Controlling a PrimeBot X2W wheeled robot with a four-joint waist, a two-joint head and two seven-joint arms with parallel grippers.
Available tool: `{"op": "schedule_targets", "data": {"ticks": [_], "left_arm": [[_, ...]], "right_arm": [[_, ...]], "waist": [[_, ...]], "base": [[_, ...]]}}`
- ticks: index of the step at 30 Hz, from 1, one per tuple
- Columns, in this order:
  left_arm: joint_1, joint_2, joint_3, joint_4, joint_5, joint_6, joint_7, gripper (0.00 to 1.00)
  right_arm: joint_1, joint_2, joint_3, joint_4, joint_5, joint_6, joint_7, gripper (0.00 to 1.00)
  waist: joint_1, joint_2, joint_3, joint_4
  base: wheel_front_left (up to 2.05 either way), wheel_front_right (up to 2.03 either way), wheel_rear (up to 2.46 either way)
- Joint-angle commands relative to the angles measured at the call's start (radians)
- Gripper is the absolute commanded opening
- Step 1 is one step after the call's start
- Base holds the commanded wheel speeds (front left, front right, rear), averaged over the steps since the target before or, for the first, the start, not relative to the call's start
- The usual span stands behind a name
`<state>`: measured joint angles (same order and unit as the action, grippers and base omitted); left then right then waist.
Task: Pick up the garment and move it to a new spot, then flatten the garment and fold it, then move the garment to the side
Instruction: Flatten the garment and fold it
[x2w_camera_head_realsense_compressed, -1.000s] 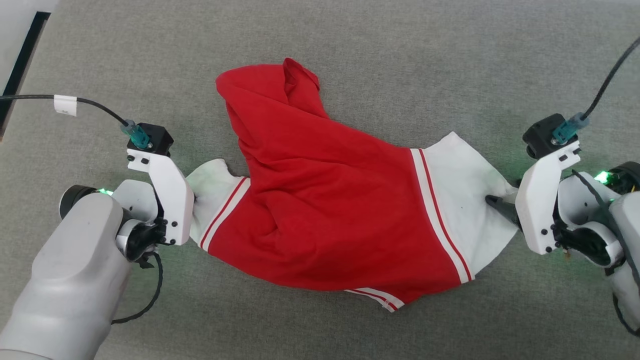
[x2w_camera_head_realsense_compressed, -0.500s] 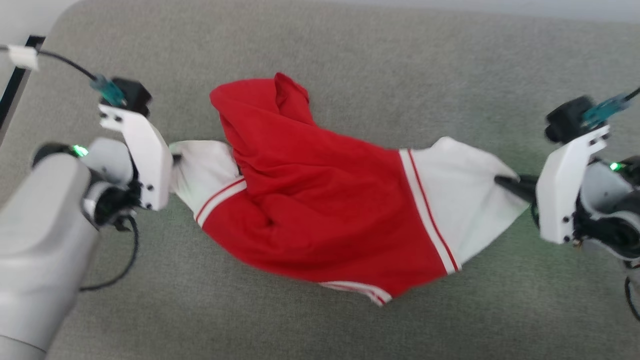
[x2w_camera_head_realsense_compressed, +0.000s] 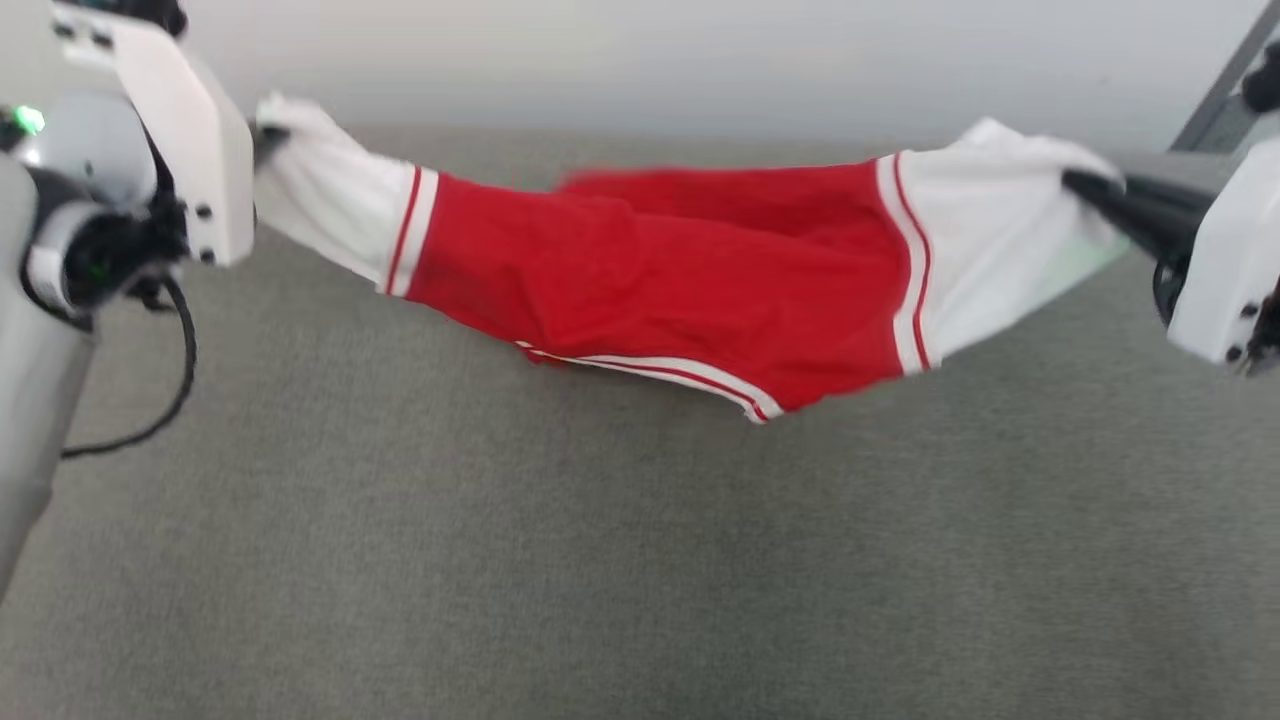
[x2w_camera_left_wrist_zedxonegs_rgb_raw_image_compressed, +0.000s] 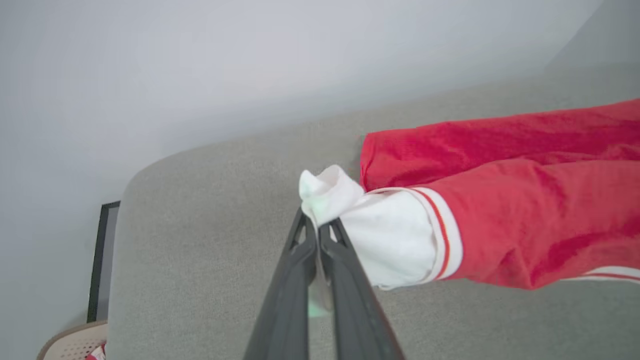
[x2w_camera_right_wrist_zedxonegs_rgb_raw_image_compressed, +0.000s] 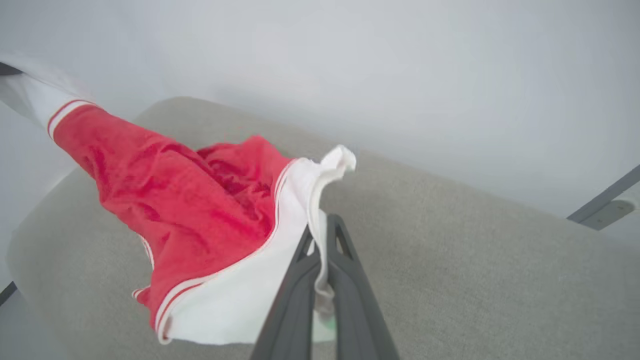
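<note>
The garment (x2w_camera_head_realsense_compressed: 660, 270), a red T-shirt with white sleeves edged in red and white stripes, hangs stretched in the air above the grey surface. My left gripper (x2w_camera_head_realsense_compressed: 268, 140) is shut on the tip of its left white sleeve (x2w_camera_left_wrist_zedxonegs_rgb_raw_image_compressed: 330, 192). My right gripper (x2w_camera_head_realsense_compressed: 1085, 190) is shut on the right white sleeve (x2w_camera_right_wrist_zedxonegs_rgb_raw_image_compressed: 320, 200). In the left wrist view the fingers (x2w_camera_left_wrist_zedxonegs_rgb_raw_image_compressed: 300, 270) pinch the white cloth, and the red body (x2w_camera_left_wrist_zedxonegs_rgb_raw_image_compressed: 525, 220) runs off to the right. In the right wrist view the red body (x2w_camera_right_wrist_zedxonegs_rgb_raw_image_compressed: 190, 200) sags toward the other sleeve at upper left.
The grey padded surface (x2w_camera_head_realsense_compressed: 600, 560) spreads wide under the hanging shirt. A pale wall (x2w_camera_head_realsense_compressed: 640, 60) stands behind it. A beige perforated basket (x2w_camera_left_wrist_zedxonegs_rgb_raw_image_compressed: 70, 342) peeks in at the lower left of the left wrist view. A grey metal bar (x2w_camera_right_wrist_zedxonegs_rgb_raw_image_compressed: 600, 202) crosses the right.
Both grippers rose and lifted the shirt off the surface, pulling it taut between the sleeves. The right gripper closed on its sleeve. The head camera tilted up, bringing the wall into sight.
</note>
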<state>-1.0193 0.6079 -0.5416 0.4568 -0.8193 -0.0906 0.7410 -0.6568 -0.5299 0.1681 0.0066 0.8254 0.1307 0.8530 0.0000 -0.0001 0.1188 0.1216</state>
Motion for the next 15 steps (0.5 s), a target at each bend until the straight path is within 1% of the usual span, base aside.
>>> {"op": "schedule_targets", "data": {"ticks": [1, 9, 15], "left_arm": [[-0.015, 0.005, 0.007, -0.003, -0.01, 0.006, 0.007, 0.0], [-0.101, 0.003, 0.021, -0.032, 0.006, 0.007, -0.011, 0.0], [-0.157, -0.008, 0.026, -0.026, 0.018, 0.004, -0.035, 0.0]], "right_arm": [[-0.017, 0.007, -0.003, -0.012, -0.01, 0.0, 0.007, 0.0], [-0.109, 0.049, -0.033, -0.034, -0.035, 0.0, 0.024, 0.0], [-0.167, 0.05, -0.021, -0.03, -0.047, 0.0, 0.0, 0.0]], "waist": [[0.0, 0.0001, -0.044, -0.025], [0.0, 0.0001, -0.097, -0.051], [0.0, 0.0001, -0.102, -0.058]], "base": [[0.0, 0.0, 0.0], [0.0, 0.0, 0.0], [0.0, 0.0, 0.0]]}}
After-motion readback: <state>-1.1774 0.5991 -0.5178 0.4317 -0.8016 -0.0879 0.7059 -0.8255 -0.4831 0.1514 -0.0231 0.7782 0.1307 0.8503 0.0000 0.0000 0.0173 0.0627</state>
